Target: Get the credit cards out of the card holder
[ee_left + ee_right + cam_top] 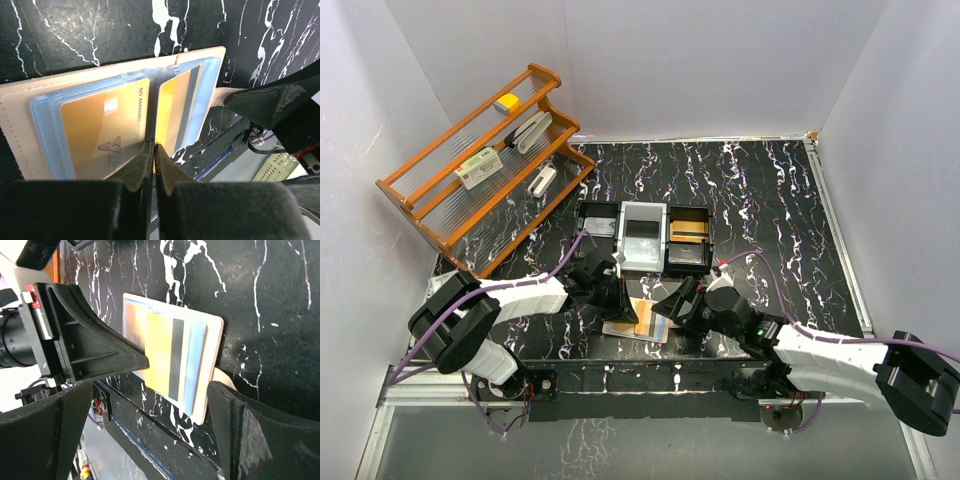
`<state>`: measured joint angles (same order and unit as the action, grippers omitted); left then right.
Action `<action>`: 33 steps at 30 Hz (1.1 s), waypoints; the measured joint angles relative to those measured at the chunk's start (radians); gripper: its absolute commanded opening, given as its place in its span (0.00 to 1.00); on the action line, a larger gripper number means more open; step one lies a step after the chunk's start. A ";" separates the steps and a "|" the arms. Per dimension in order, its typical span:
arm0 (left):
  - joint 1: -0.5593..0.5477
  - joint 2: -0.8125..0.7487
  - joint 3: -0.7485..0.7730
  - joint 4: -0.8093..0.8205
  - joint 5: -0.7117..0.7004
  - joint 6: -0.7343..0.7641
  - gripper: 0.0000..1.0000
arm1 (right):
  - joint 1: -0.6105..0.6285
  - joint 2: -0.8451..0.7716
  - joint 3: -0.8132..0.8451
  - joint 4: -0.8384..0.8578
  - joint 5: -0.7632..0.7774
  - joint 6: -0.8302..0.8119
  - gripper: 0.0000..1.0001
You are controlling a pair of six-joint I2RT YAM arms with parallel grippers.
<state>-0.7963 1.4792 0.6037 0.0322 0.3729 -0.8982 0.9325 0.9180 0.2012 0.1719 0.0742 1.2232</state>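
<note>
Tan wallet [15, 125], open flat; L gripper [152, 147], shut, pins its fold. R gripper [147, 390], wide, flanks orange card [160, 350], prob. to pull.

The table [770, 200] is black with white marble-like veins. The card holder [12, 130] is pale beige-tan, and its inner sleeves are translucent light blue. The credit cards [97, 132] are orange-gold; the right one carries a dark grey stripe. The left gripper [152, 150] and the right gripper [150, 390] are black. At the far left the rack [470, 165] is orange-brown. The tray [645, 235] is black with a light grey middle. The cables [570, 255] are purple.
</note>
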 measured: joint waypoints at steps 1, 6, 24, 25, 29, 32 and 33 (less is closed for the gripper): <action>0.000 0.000 0.000 0.003 0.000 -0.003 0.00 | 0.000 0.001 -0.013 0.006 -0.006 0.018 0.95; 0.000 0.000 0.000 0.013 0.000 -0.003 0.00 | -0.002 -0.023 -0.051 0.036 -0.022 0.089 0.78; 0.000 0.000 0.002 -0.005 -0.005 0.006 0.00 | -0.002 0.230 0.215 -0.101 -0.050 0.002 0.51; 0.000 0.000 0.003 -0.010 -0.005 0.008 0.01 | -0.002 0.250 0.220 -0.114 -0.051 -0.012 0.51; 0.000 -0.001 0.010 -0.019 -0.002 0.015 0.13 | -0.008 0.331 0.223 -0.158 -0.068 -0.035 0.52; 0.000 -0.012 -0.005 0.008 0.010 0.007 0.19 | -0.015 0.359 0.236 -0.140 -0.083 -0.045 0.53; 0.000 -0.017 -0.012 0.020 0.015 0.004 0.20 | -0.016 0.369 0.247 -0.144 -0.086 -0.050 0.53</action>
<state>-0.7963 1.4620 0.5915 0.0525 0.3878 -0.8940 0.9161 1.2869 0.4480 0.0280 -0.0116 1.1736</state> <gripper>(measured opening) 0.161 0.522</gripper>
